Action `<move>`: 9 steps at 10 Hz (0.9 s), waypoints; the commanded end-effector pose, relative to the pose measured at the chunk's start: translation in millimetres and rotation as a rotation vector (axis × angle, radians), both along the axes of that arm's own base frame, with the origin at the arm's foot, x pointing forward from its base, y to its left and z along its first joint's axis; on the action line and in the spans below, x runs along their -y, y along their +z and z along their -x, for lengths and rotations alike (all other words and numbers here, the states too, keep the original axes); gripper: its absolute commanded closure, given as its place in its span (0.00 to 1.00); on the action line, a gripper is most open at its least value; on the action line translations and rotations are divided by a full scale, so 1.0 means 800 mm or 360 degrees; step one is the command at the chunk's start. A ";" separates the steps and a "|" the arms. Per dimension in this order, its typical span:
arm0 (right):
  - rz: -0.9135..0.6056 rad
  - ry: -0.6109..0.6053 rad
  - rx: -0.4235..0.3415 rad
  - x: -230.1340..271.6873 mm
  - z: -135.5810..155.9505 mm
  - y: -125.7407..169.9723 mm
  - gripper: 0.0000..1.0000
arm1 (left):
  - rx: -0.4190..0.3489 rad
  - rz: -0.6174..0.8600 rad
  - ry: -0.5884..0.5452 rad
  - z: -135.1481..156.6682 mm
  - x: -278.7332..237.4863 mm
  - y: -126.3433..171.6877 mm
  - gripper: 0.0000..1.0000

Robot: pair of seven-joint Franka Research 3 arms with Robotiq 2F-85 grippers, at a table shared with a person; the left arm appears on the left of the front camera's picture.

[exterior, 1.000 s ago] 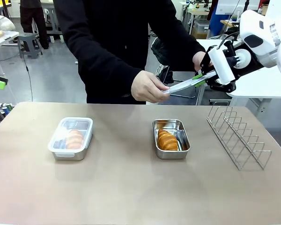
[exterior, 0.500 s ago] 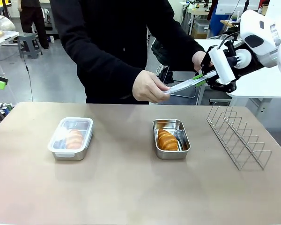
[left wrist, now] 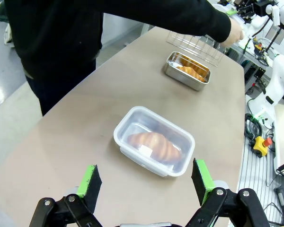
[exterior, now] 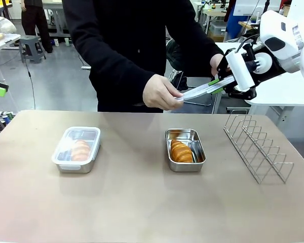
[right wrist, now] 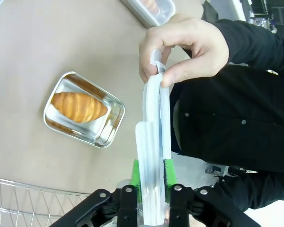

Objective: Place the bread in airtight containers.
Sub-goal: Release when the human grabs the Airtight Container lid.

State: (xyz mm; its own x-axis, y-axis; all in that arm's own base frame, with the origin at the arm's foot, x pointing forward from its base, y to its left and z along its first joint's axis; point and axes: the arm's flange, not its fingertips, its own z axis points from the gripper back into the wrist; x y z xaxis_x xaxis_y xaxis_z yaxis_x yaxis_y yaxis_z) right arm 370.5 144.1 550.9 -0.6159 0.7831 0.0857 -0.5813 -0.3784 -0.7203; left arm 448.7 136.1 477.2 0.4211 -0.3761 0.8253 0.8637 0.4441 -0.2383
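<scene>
We saw the left gripper [left wrist: 144, 182] hovering with jaws wide apart and nothing between them, above the beige counter [exterior: 142, 202]. On the counter's left half sat a shiny rectangular steel pan with a clear lid snapped on [exterior: 76, 149], one golden-brown ridged croissant [left wrist: 154, 143] inside. Right of centre stood a matching uncovered steel pan [exterior: 185, 150] holding the second croissant [exterior: 181, 152]. A wire rack [exterior: 257, 147] stood farther right. Beyond, above the counter's far edge, the right gripper [exterior: 216, 85] had its green pads against both faces of a clear plastic lid [right wrist: 153, 156]; the person's hand [exterior: 161, 93] pinched the lid's other end.
</scene>
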 end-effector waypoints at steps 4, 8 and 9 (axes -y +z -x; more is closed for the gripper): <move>-0.0550 -0.0625 -0.0303 0.086 -0.003 0.084 0.00 | 0.0019 0.0009 -0.0018 0.001 0.002 0.002 0.00; -0.1144 -0.1035 -0.0860 0.259 0.027 0.070 0.00 | 0.0019 0.0009 -0.0018 0.001 0.002 0.002 0.00; -0.1238 -0.1098 -0.0924 0.298 0.045 0.057 0.00 | 0.0019 0.0009 -0.0018 0.001 0.002 0.002 0.00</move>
